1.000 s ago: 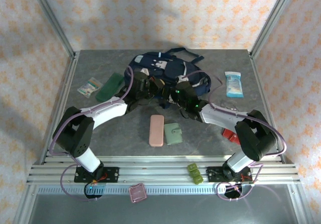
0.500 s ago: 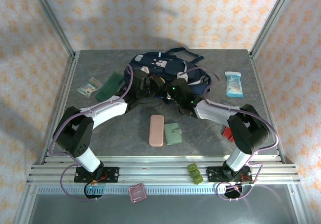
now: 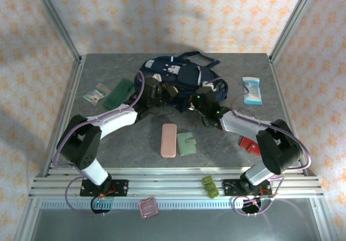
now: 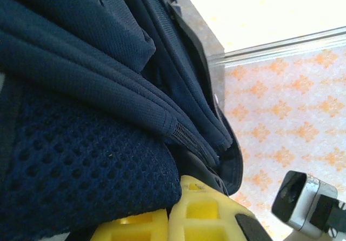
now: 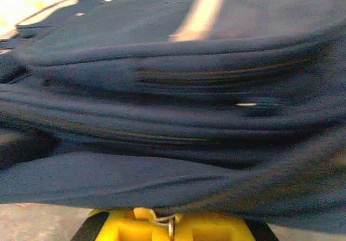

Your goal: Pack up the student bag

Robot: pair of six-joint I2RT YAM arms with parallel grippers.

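Note:
The student bag (image 3: 181, 73), navy with white trim, lies at the back middle of the table. My left gripper (image 3: 164, 91) is at its near left side. In the left wrist view its yellow fingers (image 4: 205, 208) are pressed together on the bag's navy mesh fabric (image 4: 81, 165). My right gripper (image 3: 197, 99) is at the bag's near right edge. In the right wrist view it is shut (image 5: 170, 220) on a small metal zipper pull (image 5: 169, 222) under the bag's folds (image 5: 178, 116).
In front of the bag lie a pink case (image 3: 169, 140) and a green wallet (image 3: 187, 144). A dark green case (image 3: 119, 93) and a small packet (image 3: 97, 94) lie left, a blue tissue pack (image 3: 252, 90) right, and a red item (image 3: 250, 145) by the right arm.
The right gripper's jaws have closed at the bag's near right edge. Its wrist swung left, then back right. The left arm has stayed in place, gripping the bag.

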